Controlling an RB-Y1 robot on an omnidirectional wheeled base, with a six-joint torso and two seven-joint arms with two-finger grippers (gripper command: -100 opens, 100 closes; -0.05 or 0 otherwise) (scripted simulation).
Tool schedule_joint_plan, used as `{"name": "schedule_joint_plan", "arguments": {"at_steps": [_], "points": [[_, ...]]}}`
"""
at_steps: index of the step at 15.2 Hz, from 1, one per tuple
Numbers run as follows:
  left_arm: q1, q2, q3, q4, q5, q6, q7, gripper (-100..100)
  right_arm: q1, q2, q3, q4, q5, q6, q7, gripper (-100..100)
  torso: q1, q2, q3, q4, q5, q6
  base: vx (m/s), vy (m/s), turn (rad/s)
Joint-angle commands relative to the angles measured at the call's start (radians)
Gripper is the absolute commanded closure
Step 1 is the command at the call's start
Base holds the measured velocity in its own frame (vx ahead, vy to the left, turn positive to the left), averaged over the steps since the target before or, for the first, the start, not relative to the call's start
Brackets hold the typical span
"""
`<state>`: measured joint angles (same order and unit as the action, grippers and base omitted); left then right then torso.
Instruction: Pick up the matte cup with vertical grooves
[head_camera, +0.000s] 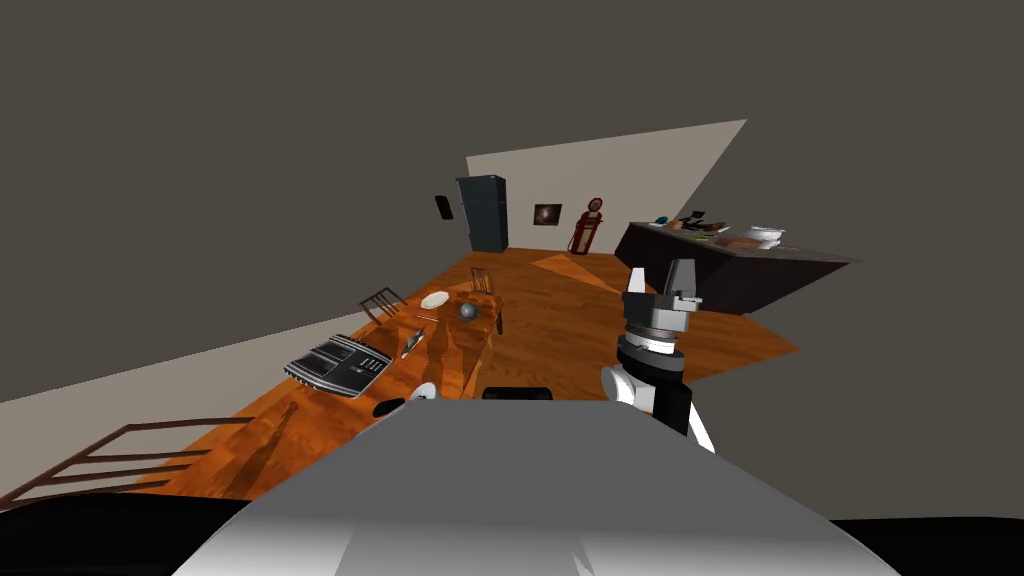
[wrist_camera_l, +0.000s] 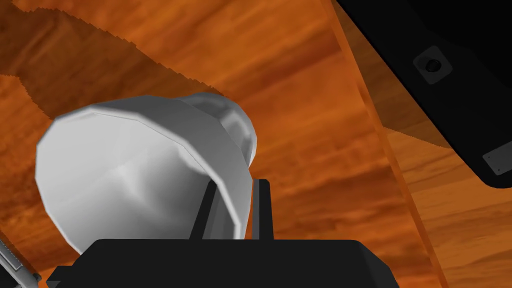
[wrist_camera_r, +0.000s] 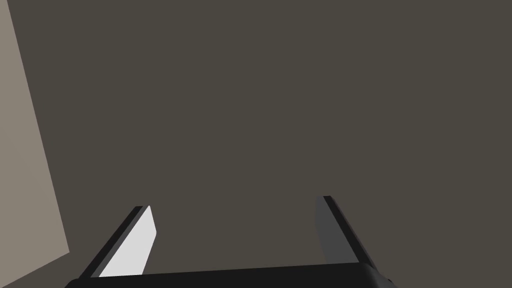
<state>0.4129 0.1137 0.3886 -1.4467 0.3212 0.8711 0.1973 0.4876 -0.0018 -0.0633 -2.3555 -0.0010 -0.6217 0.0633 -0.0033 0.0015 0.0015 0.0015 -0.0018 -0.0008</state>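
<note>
Two arms, one doing the work. Long wooden counter (head_camera: 458, 352) runs away from the robot. Everything relevant is at its near end, close to the edge, which is likely why the robot stands tight against it. Right arm is raised off to the side, right claw (wrist_camera_r: 235, 202) with blades apart on nothing. My read is that it's held high so it can't clip the counter. Dark grey ribbed slab (head_camera: 338, 365) lies further down the wood, well apart from the action, so no obstacle. Cup (wrist_camera_l: 135, 170) is plain white-grey, matte and flared, with no grooves that I can make out. It sits at the left claw (wrist_camera_l: 236, 187), over the counter near its edge. Left claw is clamped on the cup's wall at the rim, one blade inside the mouth and the other finger (wrist_camera_l: 262, 205) outside, gap down to wall thickness. A rim pinch makes sense, since the body looks too wide to span. Can't tell if the base is off the wood. Main risk I'd flag: the pinch is thin and off-centre, so the cup could pivot on the lift. Go straight up, slowly.
</note>
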Motion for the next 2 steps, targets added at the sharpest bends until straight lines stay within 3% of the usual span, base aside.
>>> {"name": "schedule_joint_plan", "arguments": {"at_steps": [1, 2], "points": [[0.010, 0.003, 0.005, -0.029, 0.005, 0.025, 0.002, 100, 0.000, 0.000, 0.000, 0.000, 0.000, 0.000, 0.000, 0, 0.000, 0.000, 0.000, 0.000, 0.000, 0.000, -0.011, -0.030, -0.017], [0.004, 0.003, 0.003, -0.012, 0.004, 0.011, 0.000, 100, 0.000, 0.000, 0.000, 0.000, 0.000, 0.000, 0.000, 0, 0.000, 0.000, 0.000, 0.000, 0.000, 0.000, -0.006, -0.017, -0.001]]}}
